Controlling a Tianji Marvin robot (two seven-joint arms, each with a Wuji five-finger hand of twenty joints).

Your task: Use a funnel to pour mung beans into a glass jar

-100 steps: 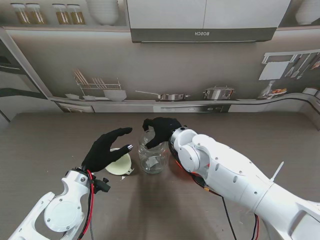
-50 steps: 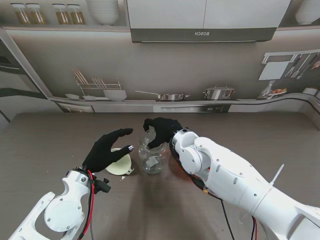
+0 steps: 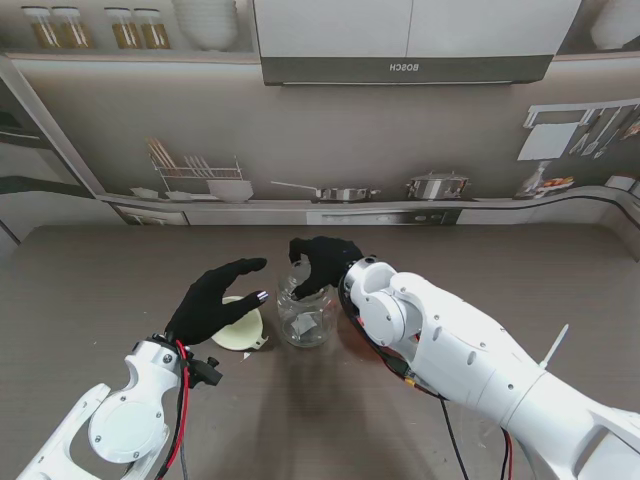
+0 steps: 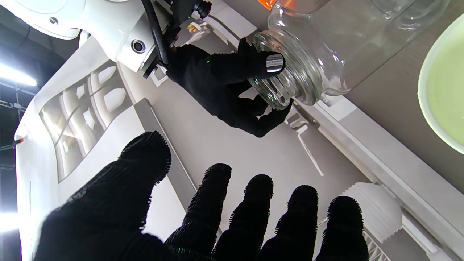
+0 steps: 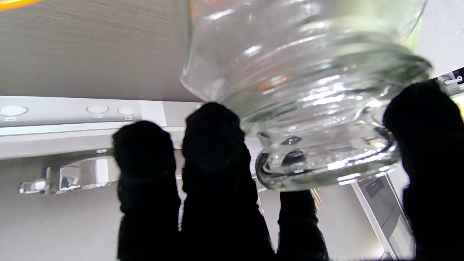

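Early stage: our right hand (image 3: 322,258) grips the empty glass jar (image 3: 305,315) at its mouth, our left hand (image 3: 215,298) hovers spread-fingered over the unplaced funnel (image 3: 241,333); no beans visible.

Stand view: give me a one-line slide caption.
Right hand grips the glass jar by its neck while the open left hand hovers over the pale funnel.

The jar (image 3: 305,318) is clear shiny glass, the robot hand (image 3: 322,262) wears black knit cloth, the bench (image 3: 90,290) looks dull.
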